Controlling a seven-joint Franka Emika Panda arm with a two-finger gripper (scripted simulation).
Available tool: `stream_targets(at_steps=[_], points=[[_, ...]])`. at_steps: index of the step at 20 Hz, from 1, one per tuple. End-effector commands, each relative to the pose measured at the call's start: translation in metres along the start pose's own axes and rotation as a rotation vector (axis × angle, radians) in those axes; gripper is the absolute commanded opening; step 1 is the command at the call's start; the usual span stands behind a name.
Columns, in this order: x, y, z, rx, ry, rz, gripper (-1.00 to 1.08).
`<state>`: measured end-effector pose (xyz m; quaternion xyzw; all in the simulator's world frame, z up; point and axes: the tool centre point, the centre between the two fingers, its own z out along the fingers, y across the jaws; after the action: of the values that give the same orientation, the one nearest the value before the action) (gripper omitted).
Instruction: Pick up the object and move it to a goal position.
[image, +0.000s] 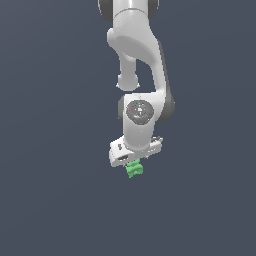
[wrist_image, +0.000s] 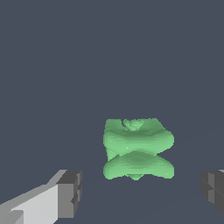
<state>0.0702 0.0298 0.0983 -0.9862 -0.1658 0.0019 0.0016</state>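
gripper (wrist_image: 139, 192) spread wide, grasping nothing | poised directly over green object (wrist_image: 138, 148) so pads (wrist_image: 70, 192) straddle it | likely pre-grasp alignment

You see flat, even simulator light on a dim slate ground (no cast shadows, no glare); edges coarse, slightly pixelated.

Fingers (wrist_image: 70, 194) cut by wrist frame; object (image: 134, 169) top visible between them.

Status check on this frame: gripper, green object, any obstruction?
Gripper open, fingers wide of the green object, no contact. Object sits between the jaws, ungrasped. Nothing else in view, path unobstructed.
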Motion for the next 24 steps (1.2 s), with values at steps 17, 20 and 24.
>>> stream_targets(at_steps=[17,20,24], points=[[0.004,0.004,0.049,-0.004,0.003,-0.023,1.0],[0.004,0.004,0.057,-0.004,0.003,-0.023,1.0],[0.005,0.004,0.058,-0.004,0.003,-0.023,1.0]])
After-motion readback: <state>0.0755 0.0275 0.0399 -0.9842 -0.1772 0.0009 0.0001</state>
